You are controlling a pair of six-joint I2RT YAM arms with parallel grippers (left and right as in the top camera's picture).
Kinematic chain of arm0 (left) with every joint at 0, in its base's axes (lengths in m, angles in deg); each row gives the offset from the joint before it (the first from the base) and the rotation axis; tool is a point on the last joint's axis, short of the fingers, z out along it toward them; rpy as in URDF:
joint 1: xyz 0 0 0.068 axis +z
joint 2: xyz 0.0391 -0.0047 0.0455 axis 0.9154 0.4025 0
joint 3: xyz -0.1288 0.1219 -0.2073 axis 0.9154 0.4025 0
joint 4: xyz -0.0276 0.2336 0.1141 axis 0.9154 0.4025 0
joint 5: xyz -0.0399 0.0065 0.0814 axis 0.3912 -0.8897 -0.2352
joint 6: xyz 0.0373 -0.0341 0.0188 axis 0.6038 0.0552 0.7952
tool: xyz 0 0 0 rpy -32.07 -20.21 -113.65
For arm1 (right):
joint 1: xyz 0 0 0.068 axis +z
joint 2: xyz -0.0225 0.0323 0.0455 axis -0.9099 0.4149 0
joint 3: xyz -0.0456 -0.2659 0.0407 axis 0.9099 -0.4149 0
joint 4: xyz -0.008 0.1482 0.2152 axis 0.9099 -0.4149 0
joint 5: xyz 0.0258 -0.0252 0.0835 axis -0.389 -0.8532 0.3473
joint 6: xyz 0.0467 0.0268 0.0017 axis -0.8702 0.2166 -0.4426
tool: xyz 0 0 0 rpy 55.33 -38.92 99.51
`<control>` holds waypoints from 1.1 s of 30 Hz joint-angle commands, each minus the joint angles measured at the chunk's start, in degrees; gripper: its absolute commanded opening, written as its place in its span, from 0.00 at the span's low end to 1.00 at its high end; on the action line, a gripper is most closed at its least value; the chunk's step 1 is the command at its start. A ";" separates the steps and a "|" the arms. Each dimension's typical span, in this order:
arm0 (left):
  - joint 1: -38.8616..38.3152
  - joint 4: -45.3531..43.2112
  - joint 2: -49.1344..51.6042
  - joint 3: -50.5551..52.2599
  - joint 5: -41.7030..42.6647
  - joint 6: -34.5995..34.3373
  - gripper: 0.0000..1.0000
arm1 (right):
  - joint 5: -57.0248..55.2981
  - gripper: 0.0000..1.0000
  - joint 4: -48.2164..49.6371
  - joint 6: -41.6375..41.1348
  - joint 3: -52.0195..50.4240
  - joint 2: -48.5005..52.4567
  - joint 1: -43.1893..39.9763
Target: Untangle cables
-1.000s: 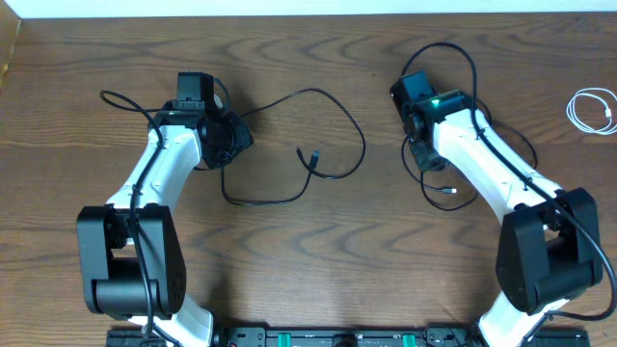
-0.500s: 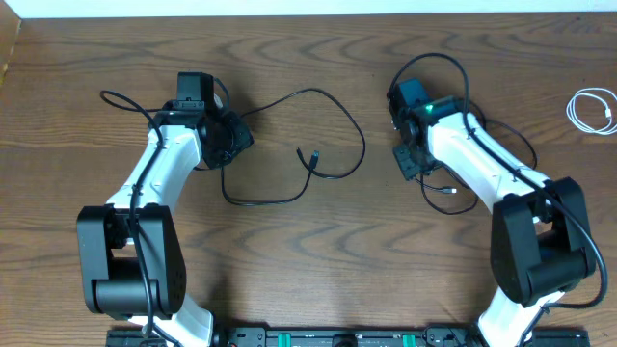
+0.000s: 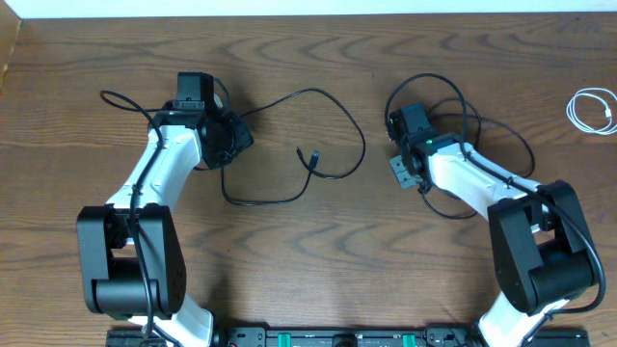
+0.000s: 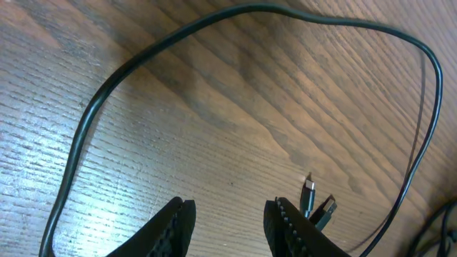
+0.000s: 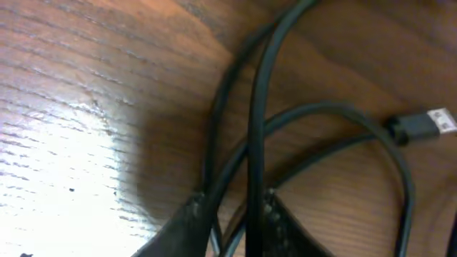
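- The right hand (image 5: 232,214) has its jaws drawn narrow around the tangled black cable (image 5: 253,107). More than one strand appears to run between the fingers (image 5: 193,221).
- Risk: with several strands pinched together, a pull would likely drag the whole knot along the desk (image 5: 64,157) and tighten its crossings instead of freeing one line.
- Risk: the strands cross one another just beyond the right hand. A lift from here could hook the loop that curves round to the plug (image 5: 421,125), and that plug could snag on another strand.
- Risk: the cord is thin and smooth, so a loose pinch may let it slide out once tension comes on.
- Relative to the right hand, the tangle sits directly between and ahead of the fingertips and touches them. Its plug lies off to one side, near but apart.
- Well apart from the right hand, the left hand (image 4: 228,214) stands partly open over the desk and holds nothing.
- The long black cable (image 4: 89,114) arcs around the left hand without touching it, so no help is near the right hand.
- The white cable (image 3: 607,114) lies coiled well apart from the right hand, on its far side from the left hand, and is clear of the knot.
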 commanded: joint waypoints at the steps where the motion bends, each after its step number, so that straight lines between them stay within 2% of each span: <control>1: -0.13 0.09 0.33 -0.63 -0.74 -0.07 0.38 | 6.86 0.10 -2.01 1.53 -3.43 3.28 -0.07; 4: -0.13 0.09 0.33 -0.63 -0.74 -0.07 0.38 | 12.57 0.08 -2.34 -0.48 -3.52 3.28 -0.31; 8: -0.13 0.11 0.33 -0.63 -0.72 -0.07 0.38 | 14.19 0.09 -2.25 -1.01 -3.52 3.28 -3.63; 10: -0.13 0.11 0.33 -0.63 -0.74 -0.07 0.38 | 21.81 0.13 -2.93 -1.03 -3.52 3.28 -6.69; 13: -0.13 0.11 0.33 -0.63 -0.74 -0.07 0.38 | 27.47 0.18 -3.43 -1.03 -3.52 3.28 -7.91; 15: -0.13 0.11 0.33 -0.63 -0.74 -0.07 0.38 | 28.28 0.13 -3.48 -1.03 -3.52 3.28 -7.96; 16: -0.13 0.11 0.33 -0.63 -0.74 -0.07 0.38 | 28.26 0.02 -3.52 -0.98 -3.52 3.28 -7.91; 20: -0.13 0.11 0.33 -0.63 -0.74 -0.07 0.38 | 29.99 0.01 -3.54 -0.98 -3.23 3.26 -8.07; 24: -0.13 0.11 0.33 -0.63 -0.74 -0.07 0.38 | 32.50 0.01 -8.31 -0.13 0.20 2.05 -10.03; 28: -0.13 0.09 0.33 -0.63 -0.74 -0.07 0.38 | 44.52 0.01 -11.50 5.20 3.45 -1.11 -12.96; 33: -0.13 0.11 0.33 -0.63 -0.74 -0.07 0.38 | 51.52 0.01 -11.39 5.22 4.37 -6.56 -15.65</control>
